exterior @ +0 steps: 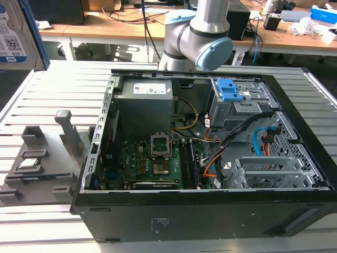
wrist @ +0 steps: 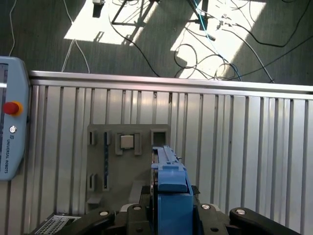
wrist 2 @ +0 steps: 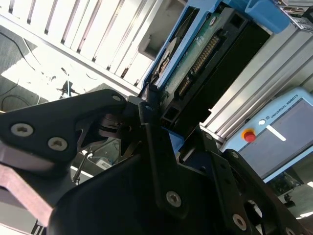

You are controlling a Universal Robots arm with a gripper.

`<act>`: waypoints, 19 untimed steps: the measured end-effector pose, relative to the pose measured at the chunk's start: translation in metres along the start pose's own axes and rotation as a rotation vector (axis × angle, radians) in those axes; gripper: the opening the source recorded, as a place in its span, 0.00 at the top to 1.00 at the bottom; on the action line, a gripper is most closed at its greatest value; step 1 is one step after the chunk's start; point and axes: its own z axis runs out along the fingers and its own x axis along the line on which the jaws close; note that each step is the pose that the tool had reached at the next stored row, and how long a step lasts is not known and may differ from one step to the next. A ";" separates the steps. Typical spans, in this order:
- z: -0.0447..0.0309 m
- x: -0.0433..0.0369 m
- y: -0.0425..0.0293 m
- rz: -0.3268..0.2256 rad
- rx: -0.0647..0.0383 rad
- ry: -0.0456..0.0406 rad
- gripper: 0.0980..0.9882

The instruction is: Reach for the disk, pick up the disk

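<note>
Slatted metal tabletop (exterior: pixel 58 89) carries an open computer case (exterior: pixel 210 158) and a grey holder tray (exterior: pixel 42 163), with cluttered desks (exterior: pixel 131 23) behind. The disk (exterior: pixel 15 37) sits at the upper left of the exterior view, label toward the camera, apparently raised off the tabletop. In the second wrist view the jaws are clamped on one end of the disk, whose connector edge is exposed. In the first wrist view its blue bracket (wrist: pixel 171 193) stands on edge between them, long axis running straight out from the jaws, the holder tray beyond. The grasp looks made.
</note>
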 end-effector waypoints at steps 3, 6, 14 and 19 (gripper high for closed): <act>-0.0003 0.0005 -0.0093 0.000 0.000 0.0000 0.70; -0.0008 0.0011 -0.0199 0.000 -0.001 0.0000 0.70; -0.0019 0.0026 -0.0486 0.000 -0.002 0.0004 0.70; -0.0025 0.0035 -0.0635 0.000 -0.003 0.0006 0.70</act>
